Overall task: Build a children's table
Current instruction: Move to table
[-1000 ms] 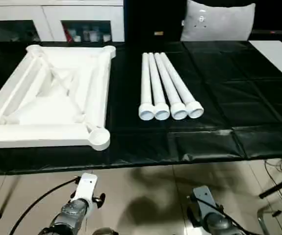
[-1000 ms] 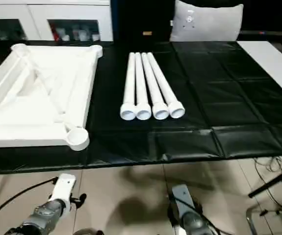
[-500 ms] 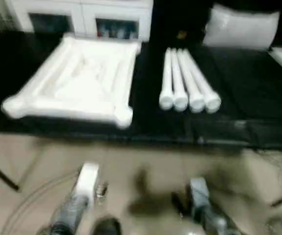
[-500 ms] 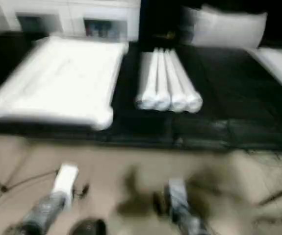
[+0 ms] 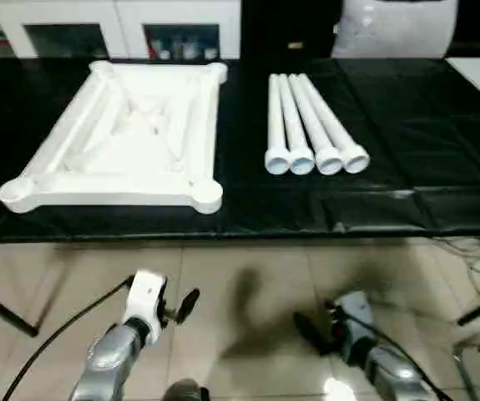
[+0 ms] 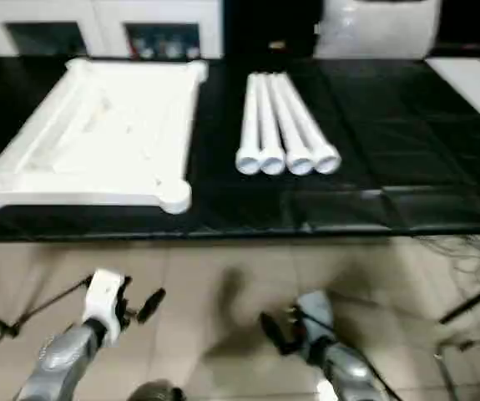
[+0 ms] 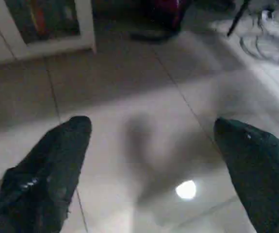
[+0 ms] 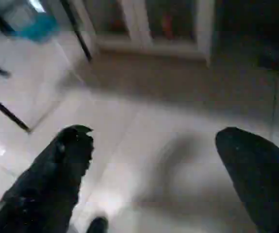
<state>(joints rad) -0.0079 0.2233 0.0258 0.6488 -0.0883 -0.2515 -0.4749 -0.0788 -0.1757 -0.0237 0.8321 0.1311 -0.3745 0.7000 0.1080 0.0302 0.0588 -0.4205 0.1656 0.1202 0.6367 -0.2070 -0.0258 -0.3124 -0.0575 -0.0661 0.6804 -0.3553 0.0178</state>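
Beside the upturned tabletop (image 5: 118, 134), sockets up to receive them, four legs (image 5: 310, 125) lie ready while we hold left gripper (image 7: 151, 141) and right gripper (image 8: 154, 145) wide open, empty.

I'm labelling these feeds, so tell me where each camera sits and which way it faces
Left eye view: on the head, looking forward and down at the tabletop and four legs on the black table; both forearms show below.
Right eye view: same scene from slightly aside, same tabletop and legs.
Left wrist view: on the left wrist, facing the tiled floor between the open left gripper fingers.
Right wrist view: on the right wrist, facing the floor past the open right gripper fingers.
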